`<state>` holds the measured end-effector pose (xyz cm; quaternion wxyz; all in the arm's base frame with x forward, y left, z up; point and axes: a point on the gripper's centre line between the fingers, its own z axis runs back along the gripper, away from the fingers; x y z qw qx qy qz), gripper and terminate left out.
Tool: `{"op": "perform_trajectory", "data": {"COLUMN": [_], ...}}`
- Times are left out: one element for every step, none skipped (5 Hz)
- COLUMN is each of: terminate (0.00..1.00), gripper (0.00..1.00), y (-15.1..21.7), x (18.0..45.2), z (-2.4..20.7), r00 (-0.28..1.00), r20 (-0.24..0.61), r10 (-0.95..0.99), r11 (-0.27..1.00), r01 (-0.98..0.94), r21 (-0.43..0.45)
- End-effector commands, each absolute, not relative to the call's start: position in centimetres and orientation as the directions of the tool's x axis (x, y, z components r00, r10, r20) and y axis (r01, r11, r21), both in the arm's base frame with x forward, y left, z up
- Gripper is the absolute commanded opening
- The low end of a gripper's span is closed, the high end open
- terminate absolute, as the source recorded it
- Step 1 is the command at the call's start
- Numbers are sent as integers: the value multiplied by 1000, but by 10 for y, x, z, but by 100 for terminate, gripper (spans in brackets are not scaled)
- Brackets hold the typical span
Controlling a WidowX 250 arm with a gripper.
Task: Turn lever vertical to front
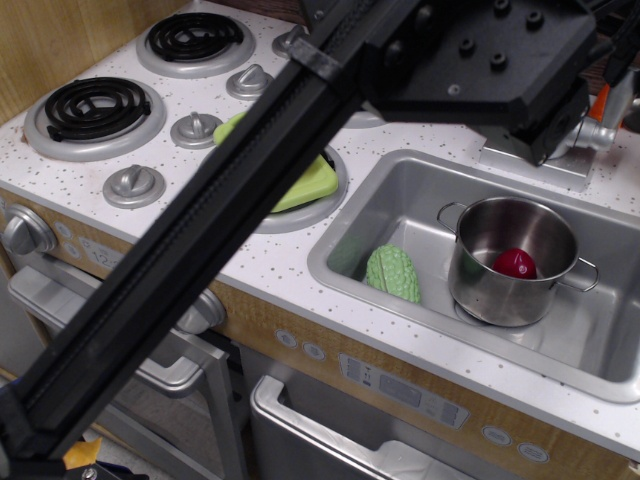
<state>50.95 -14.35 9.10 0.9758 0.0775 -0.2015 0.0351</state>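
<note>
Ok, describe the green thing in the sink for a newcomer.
Find the silver sink at the right. On its floor, left of the steel pot, lies a ridged green toy vegetable. The green piece on the burner is smooth and paler.
</note>
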Motion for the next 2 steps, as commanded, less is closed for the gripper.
{"op": "perform_trajectory", "data": {"terminate": [0,0], "gripper": [0,0], "y": [-151,-149], "x": [478,464], "z": [115,110], "r00": [905,912], "r20": [400,371], "r10": [148,177], "r11": [981,978], "r01": [-186,-206], "r21": [57,39]}}
